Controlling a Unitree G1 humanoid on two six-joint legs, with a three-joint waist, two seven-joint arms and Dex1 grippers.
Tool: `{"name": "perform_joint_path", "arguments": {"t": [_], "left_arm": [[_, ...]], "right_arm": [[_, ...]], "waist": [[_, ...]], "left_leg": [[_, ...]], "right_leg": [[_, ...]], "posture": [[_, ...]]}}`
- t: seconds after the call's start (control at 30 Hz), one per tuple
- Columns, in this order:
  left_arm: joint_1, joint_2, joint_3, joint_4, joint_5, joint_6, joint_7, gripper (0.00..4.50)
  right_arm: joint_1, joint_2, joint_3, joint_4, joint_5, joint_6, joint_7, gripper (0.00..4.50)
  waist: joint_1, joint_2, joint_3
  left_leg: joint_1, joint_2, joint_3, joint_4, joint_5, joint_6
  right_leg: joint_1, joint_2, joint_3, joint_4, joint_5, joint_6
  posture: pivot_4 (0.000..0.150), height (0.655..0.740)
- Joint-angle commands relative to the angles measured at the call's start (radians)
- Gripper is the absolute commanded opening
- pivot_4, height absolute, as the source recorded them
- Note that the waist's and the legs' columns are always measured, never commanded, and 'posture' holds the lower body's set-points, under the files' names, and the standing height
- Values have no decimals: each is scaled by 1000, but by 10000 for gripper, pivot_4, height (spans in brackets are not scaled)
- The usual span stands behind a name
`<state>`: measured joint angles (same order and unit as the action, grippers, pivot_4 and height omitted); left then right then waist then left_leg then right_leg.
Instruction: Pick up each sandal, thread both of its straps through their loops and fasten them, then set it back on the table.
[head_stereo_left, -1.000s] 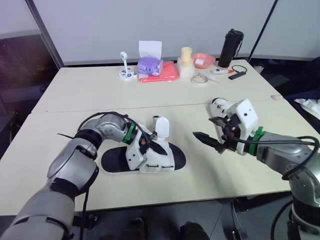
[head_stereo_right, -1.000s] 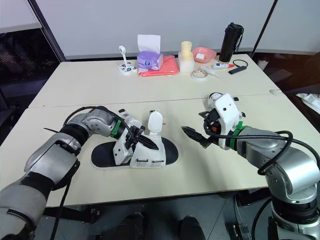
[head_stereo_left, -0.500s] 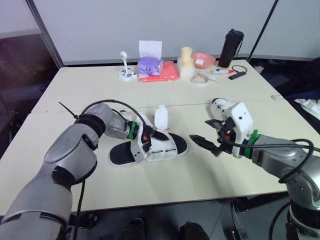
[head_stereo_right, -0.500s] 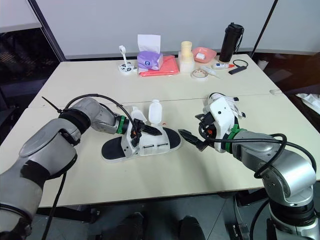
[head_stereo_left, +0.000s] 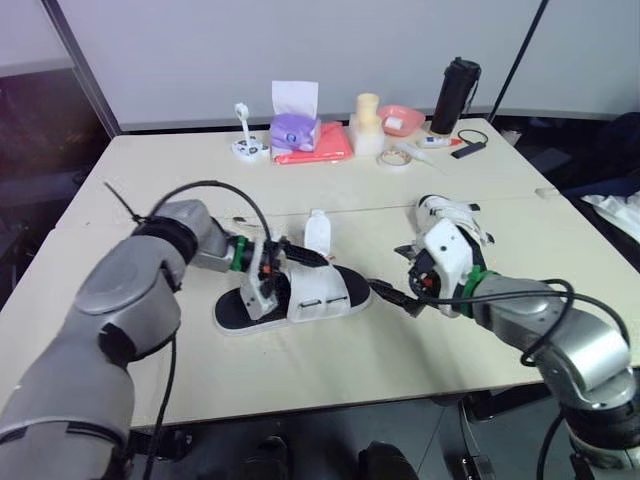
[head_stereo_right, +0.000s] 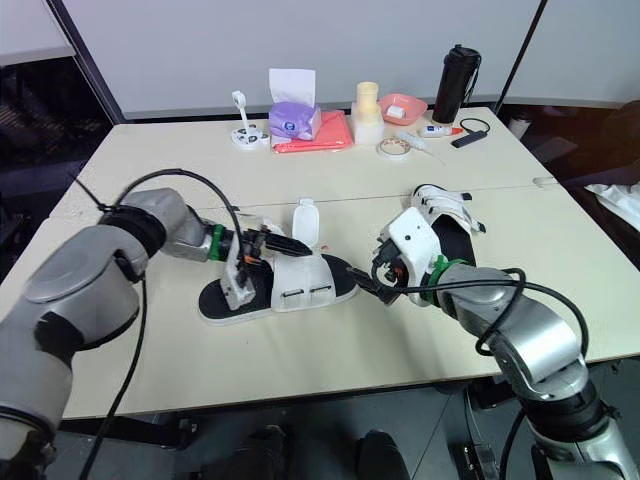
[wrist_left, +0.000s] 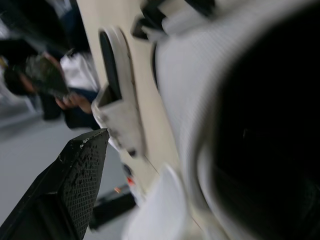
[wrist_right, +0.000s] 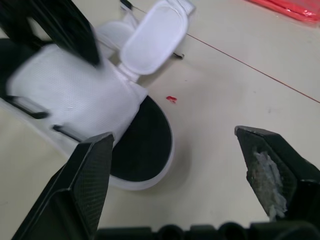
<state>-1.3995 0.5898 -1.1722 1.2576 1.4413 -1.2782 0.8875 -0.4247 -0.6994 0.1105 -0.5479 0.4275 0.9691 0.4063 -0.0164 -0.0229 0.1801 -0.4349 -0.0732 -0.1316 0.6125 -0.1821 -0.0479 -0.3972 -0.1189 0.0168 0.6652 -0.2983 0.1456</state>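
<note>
- Sandal (head_stereo_left: 322, 293) lies mid-desk (head_stereo_left: 180, 170) toward the front edge, slid rightward since a second ago; strap flap (head_stereo_left: 317, 232) stands upright.
- Left pincer (head_stereo_left: 292, 258) sits on its upper; it's open.
- Right pincer (head_stereo_left: 392, 296) is spread wide, now closer, just beside the toe.

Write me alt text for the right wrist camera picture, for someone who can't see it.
The right pincer, fingers spread wide, is poised at the rounded end of a black-soled sandal with a white upper on a beige table. One white strap stands up unfastened, and the left pincer is at the upper's far side.
</note>
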Motion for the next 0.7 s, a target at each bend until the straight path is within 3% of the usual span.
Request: {"name": "perform_joint_path", "arguments": {"t": [0.03, 0.1, 0.17, 0.27, 0.4, 0.47, 0.57, 0.7], "left_arm": [[-5, 51, 94, 38, -131, -96, -105, 44787], [15, 66, 172, 95, -243, -173, -235, 44787], [46, 42, 336, 270, -387, -296, -424, 44787], [53, -11, 726, 580, -471, -336, -856, 44787], [39, 6, 1267, 831, -607, -146, -1583, 44787], [60, 16, 1436, 837, -692, -29, -1811, 44787], [86, 24, 1584, 837, -800, 140, -2003, 44787], [97, 34, 1673, 837, -888, 296, -2143, 44787]], "right_arm": [[-33, 4, 31, 26, -62, -72, 17, 41987], [-37, 13, 42, 42, -77, -89, 29, 41987], [-40, 22, 65, 62, -97, -109, 42, 41987], [-44, 29, 90, 92, -131, -137, 53, 41987], [-50, 27, 130, 142, -197, -189, 64, 41987], [-52, 33, 148, 172, -233, -219, 67, 41987], [-56, 51, 168, 215, -278, -267, 68, 41987], [-47, 78, 165, 243, -297, -302, 87, 41987]], "waist": [[4, -1, 0], [7, -1, 0], [7, -1, 0], [4, -1, 0], [-3, -1, 0], [-3, -1, 1], [-7, -1, 0], [-23, -1, 0]], "left_leg": [[0, 0, 0, 0, 0, 0], [-1, -1, 0, 1, 0, 0], [-1, -1, 0, 1, 0, 0], [-1, -1, 0, 1, 0, 0], [-1, -1, 1, 1, 0, 0], [-1, -1, 0, 1, 0, 0], [-1, -1, -1, 1, 0, 0], [-1, -1, -1, 1, 0, 0]], "right_leg": [[0, 0, 0, 0, 0, 0], [0, 0, 0, 0, 0, 0], [0, -1, 0, -1, 0, 0], [0, 0, -1, -1, 0, 0], [0, 0, -1, -1, 0, 0], [0, 0, -2, 0, 0, 0], [0, 0, -2, 0, 0, 0], [0, 0, -2, 2, 0, 0]], "posture": [[1500, 7400], [1500, 7400], [1500, 7400], [1500, 7400], [1500, 7400], [1500, 7400], [1500, 7400], [1500, 7400]]}}
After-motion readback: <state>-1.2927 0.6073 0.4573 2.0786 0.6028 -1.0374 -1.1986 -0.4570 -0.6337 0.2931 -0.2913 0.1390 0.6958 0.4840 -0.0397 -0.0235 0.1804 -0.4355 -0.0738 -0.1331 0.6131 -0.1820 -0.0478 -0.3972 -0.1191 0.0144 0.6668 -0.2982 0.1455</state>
